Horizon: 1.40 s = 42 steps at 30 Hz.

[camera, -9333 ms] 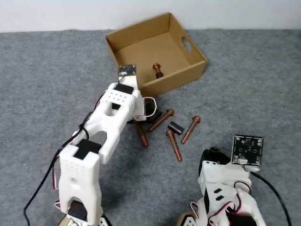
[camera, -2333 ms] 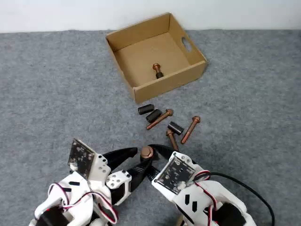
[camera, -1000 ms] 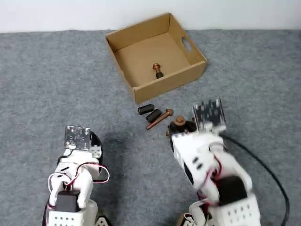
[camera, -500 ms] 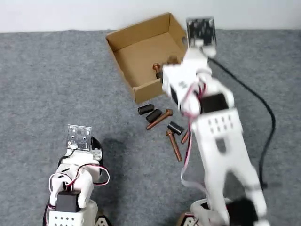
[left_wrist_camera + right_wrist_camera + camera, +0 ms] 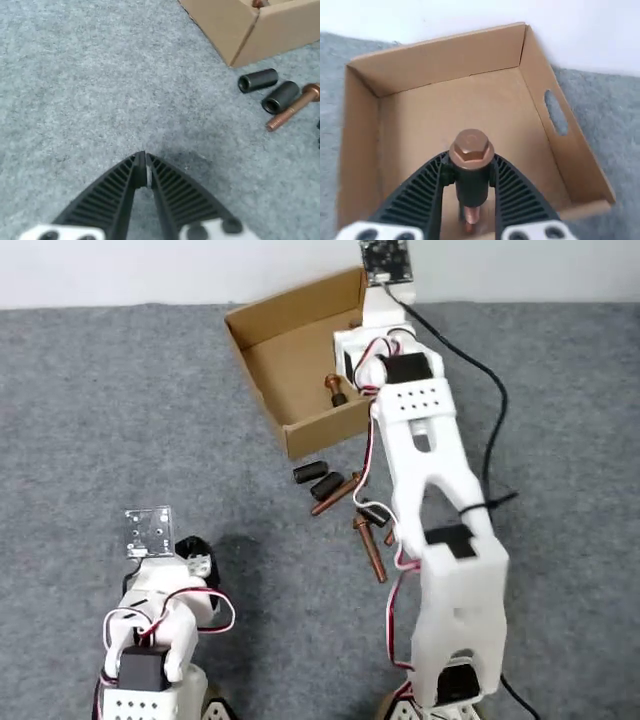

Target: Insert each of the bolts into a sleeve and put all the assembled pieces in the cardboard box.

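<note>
My right gripper (image 5: 470, 162) is shut on a copper bolt with a black sleeve on it (image 5: 471, 185), held upright above the floor of the cardboard box (image 5: 440, 45). In the high view my right arm (image 5: 410, 430) stretches over the box (image 5: 270, 315), where another sleeved bolt (image 5: 335, 390) lies. In front of the box, two loose sleeves (image 5: 310, 472) (image 5: 327, 485) and three bolts (image 5: 340, 493) (image 5: 370, 548) lie on the carpet. My left gripper (image 5: 145, 162) is shut on nothing, low over bare carpet, short of the sleeves (image 5: 257, 80) (image 5: 281, 96).
Grey carpet covers the table. A third sleeve (image 5: 372, 512) lies half under my right arm. My left arm (image 5: 160, 610) sits folded at the near left. A white wall runs behind the box, whose right side has a handle slot (image 5: 555, 112).
My right arm has swung from above the loose parts out over the box, carrying the sleeved bolt. My left arm has moved away to the near left.
</note>
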Motion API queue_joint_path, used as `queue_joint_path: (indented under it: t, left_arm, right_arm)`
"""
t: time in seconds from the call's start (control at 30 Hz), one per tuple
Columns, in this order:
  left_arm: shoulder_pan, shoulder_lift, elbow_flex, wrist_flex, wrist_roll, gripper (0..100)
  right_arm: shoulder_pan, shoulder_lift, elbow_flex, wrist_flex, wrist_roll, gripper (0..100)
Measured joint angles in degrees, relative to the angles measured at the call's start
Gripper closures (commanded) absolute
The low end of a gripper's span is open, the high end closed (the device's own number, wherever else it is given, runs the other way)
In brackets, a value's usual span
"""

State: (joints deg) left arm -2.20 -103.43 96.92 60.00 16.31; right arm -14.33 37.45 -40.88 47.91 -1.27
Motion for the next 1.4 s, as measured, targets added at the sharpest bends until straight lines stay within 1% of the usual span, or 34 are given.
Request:
queue_joint_path:
  t: [0.13, 0.27, 0.4, 0.47, 0.8, 1.1, 1.17, 1.27, 1.4]
  left_arm:
    - [-0.97, 0.0, 0.0, 0.0, 0.35, 99]
    - [-0.97, 0.0, 0.0, 0.0, 0.35, 99]
    - [-0.97, 0.0, 0.0, -0.18, 0.35, 99]
    - [-0.97, 0.0, 0.0, -0.18, 0.35, 99]
    - [-0.97, 0.0, 0.0, -0.18, 0.35, 99]
    - [-1.32, 0.0, 0.0, -0.18, 0.35, 99]
    - [-1.58, 0.0, 0.0, -0.18, 0.35, 99]
    - [-3.87, 0.0, 0.0, -0.18, 0.35, 99]
    - [-4.57, 0.0, 0.0, -0.18, 0.35, 99]
  right_arm:
    - [0.53, 10.81, -10.99, 0.26, 2.46, 99.1]
    - [0.79, 18.81, -18.9, 6.24, 5.63, 97.7]
    - [0.79, 24.44, -24.97, 14.68, 7.56, 85.6]
    - [0.79, 26.2, -28.31, 17.05, 7.74, 83.6]
    - [0.79, 28.66, -39.21, 22.95, 8.0, 92.4]
    - [0.79, 28.57, -52.13, 39.38, 8.0, 99.1]
    - [0.79, 28.57, -52.75, 43.96, 8.0, 99.0]
    - [0.79, 28.57, -52.84, 50.02, 8.0, 99.0]
    - [0.79, 26.99, -52.84, 52.4, 8.0, 99.0]
